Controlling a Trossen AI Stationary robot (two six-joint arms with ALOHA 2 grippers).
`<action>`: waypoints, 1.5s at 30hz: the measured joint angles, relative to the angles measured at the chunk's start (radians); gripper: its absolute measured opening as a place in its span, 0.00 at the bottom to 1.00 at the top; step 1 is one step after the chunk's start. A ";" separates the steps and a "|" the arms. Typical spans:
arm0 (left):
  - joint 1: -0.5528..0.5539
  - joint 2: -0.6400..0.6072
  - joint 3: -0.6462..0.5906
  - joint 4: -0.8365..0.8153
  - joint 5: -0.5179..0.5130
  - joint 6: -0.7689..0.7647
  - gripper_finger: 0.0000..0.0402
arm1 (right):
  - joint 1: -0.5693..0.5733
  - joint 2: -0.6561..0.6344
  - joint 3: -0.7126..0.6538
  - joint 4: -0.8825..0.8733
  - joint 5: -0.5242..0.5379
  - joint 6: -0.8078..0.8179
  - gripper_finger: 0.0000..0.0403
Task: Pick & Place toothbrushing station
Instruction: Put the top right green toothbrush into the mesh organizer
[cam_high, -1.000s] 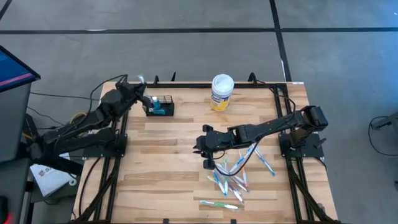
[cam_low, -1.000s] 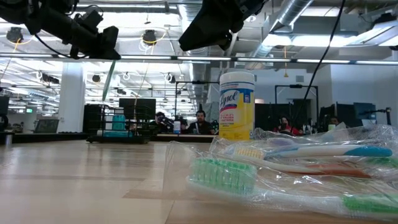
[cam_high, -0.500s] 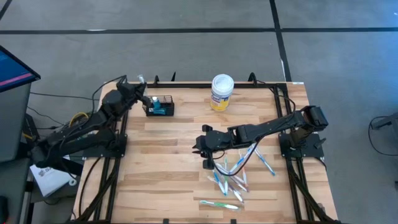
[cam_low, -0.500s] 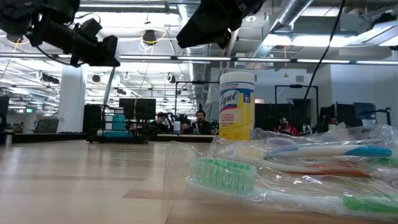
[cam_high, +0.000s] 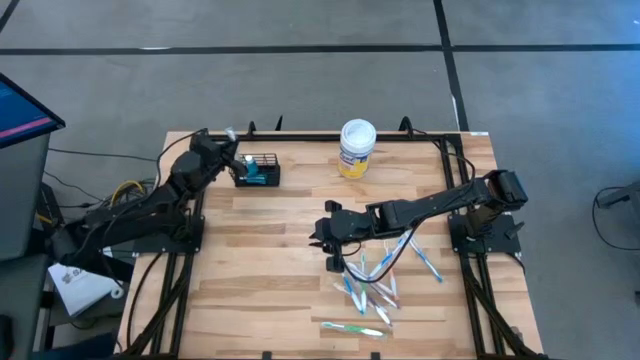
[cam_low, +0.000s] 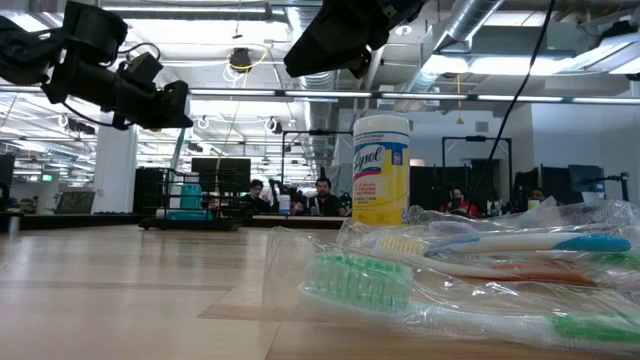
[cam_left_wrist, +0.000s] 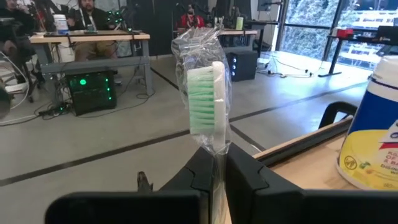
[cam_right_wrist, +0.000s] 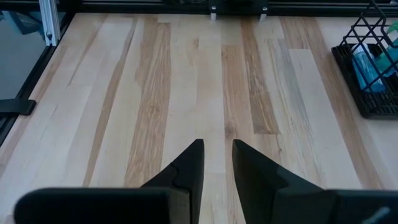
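My left gripper (cam_high: 230, 155) is at the table's far left, just left of the toothbrushing station (cam_high: 257, 171), a small black wire basket with a teal item inside, which also shows in the low view (cam_low: 190, 205) and the right wrist view (cam_right_wrist: 373, 81). This gripper (cam_left_wrist: 219, 163) is shut on a wrapped toothbrush (cam_left_wrist: 202, 93) with green bristles. My right gripper (cam_high: 325, 240) hangs mid-table over bare wood, its fingers (cam_right_wrist: 216, 155) open with nothing between them. My left gripper pinches the toothbrush between its two fingers at the wrapped neck just below the head (cam_left_wrist: 217, 152). The white head with green bristles sticks out past the fingertips inside its clear wrapper. The brush is lifted clear of the table.
A white-lidded, yellow-labelled round tub (cam_high: 356, 147) stands at the far middle of the table. A heap of wrapped toothbrushes (cam_high: 375, 280) lies near the right front, close to the low camera (cam_low: 470, 270). People sit at desks beyond the table.
My left gripper has come down toward the table beside the basket, still shut on the toothbrush. My right arm has kept still.
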 joint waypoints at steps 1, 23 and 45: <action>0.003 0.008 -0.008 0.012 0.000 -0.013 0.03 | 0.000 0.000 0.000 0.000 0.000 0.000 0.18; 0.008 0.032 -0.114 0.081 -0.009 -0.051 0.15 | -0.001 0.000 0.000 0.002 0.000 -0.003 0.18; 0.008 0.031 -0.132 0.108 -0.077 -0.040 0.38 | -0.009 0.000 0.000 -0.004 0.000 -0.010 0.18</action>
